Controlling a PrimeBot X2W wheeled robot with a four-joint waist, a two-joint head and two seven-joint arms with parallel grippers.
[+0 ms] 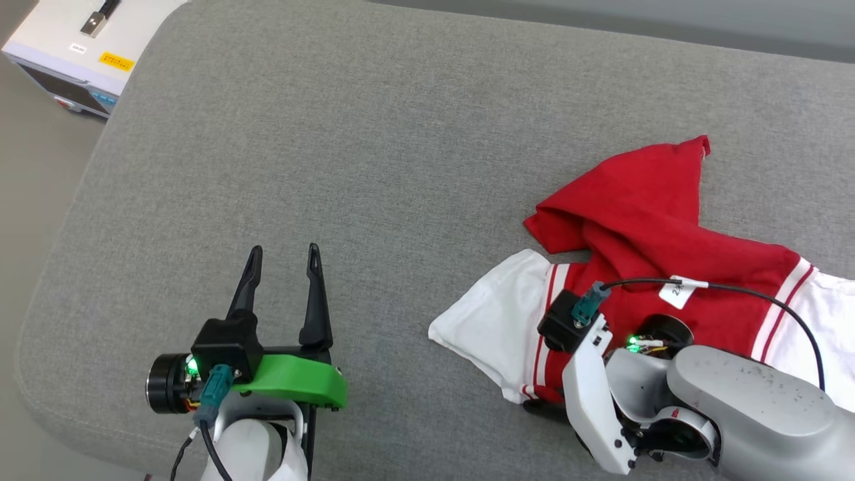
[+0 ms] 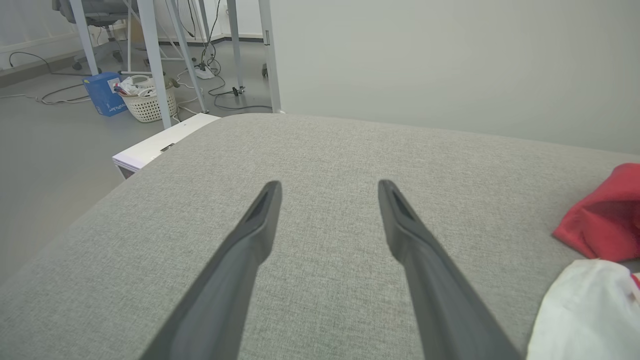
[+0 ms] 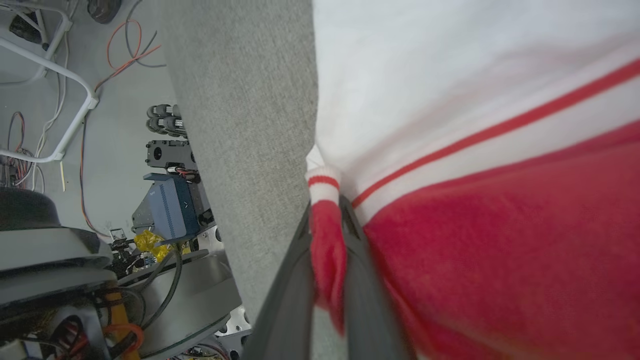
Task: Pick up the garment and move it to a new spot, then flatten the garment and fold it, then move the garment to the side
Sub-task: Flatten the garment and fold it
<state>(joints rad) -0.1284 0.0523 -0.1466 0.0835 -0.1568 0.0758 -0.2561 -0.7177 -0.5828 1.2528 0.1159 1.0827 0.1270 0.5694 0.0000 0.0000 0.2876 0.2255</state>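
**While left end effector (image 1: 284, 254) hangs spread, right end effector (image 3: 325, 205) pinches garment (image 1: 641, 220)**

The head view hides the right fingers beneath the wrist. The right wrist view shows them pressed together on a red fold beside a striped cuff. The one garment lies crumpled at the near right of the grey cushion (image 1: 401, 133), with two white sleeves showing. The right forearm reaches in from the near right. The left end effector's two fingers point away over bare cushion.
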